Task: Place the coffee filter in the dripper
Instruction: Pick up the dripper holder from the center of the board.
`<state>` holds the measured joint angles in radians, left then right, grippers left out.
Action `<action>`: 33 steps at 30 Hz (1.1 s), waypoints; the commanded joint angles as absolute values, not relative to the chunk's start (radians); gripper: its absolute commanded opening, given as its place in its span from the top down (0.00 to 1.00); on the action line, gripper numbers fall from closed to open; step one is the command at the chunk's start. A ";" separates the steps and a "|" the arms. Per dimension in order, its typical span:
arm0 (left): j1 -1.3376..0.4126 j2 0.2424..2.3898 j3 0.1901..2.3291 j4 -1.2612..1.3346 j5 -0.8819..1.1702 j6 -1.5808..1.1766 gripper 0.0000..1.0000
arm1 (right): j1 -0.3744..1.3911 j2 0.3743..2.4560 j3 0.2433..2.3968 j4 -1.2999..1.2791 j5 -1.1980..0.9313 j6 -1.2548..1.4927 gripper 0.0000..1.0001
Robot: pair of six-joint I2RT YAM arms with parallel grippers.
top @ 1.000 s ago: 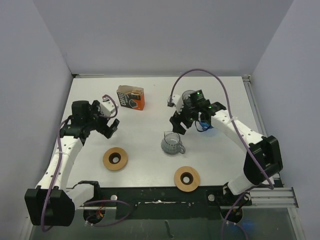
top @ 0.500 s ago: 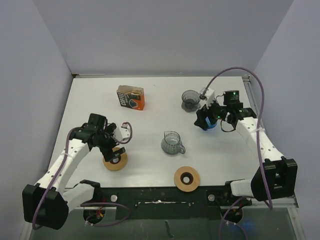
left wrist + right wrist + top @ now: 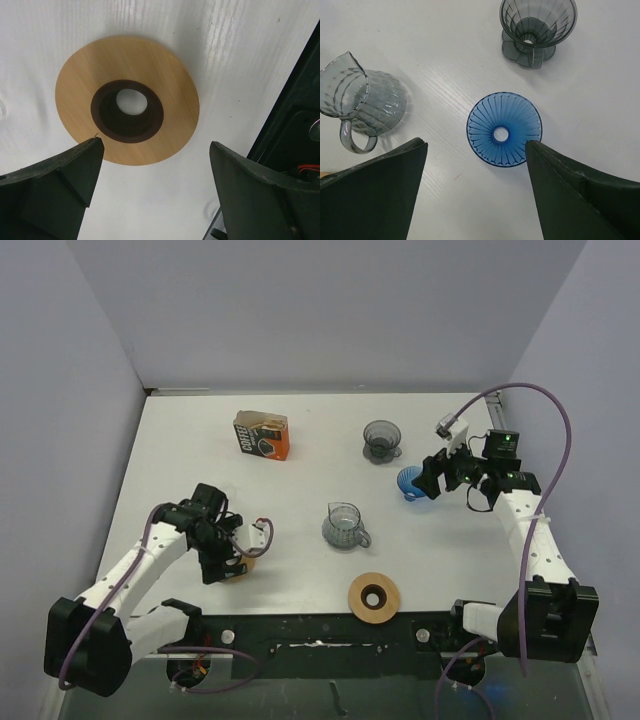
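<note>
Two grippers: left gripper (image 3: 156, 150) and right gripper (image 3: 476, 146) spread wide, empty.
Blue dripper (image 3: 504, 129): under right gripper.
Orange box (image 3: 260, 434): back left; I see no loose filter.
Risk: left gripper hangs over wooden ring (image 3: 127, 107); I could grab that instead.

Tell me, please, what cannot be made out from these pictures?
- Top view: the left gripper covers most of the wooden ring.
- Top view: the orange box has print too small to read, and its walls hide what is inside.
- Right wrist view: the top edge crops the grey dripper.
</note>
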<state>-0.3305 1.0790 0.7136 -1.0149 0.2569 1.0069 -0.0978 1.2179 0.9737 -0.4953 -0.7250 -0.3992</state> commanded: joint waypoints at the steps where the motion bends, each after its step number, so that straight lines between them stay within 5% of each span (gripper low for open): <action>1: -0.349 1.116 0.725 -1.037 0.280 1.065 0.15 | -0.114 1.210 0.974 -0.449 -0.765 -0.390 0.18; 33: -0.585 1.305 0.691 -0.810 0.148 0.733 0.33 | -0.127 1.223 0.971 -0.454 -0.759 -0.402 0.15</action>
<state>-0.5694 1.3003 0.6983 -0.8791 0.1703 0.7872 -0.1184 1.2217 0.9661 -0.4934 -0.7444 -0.3923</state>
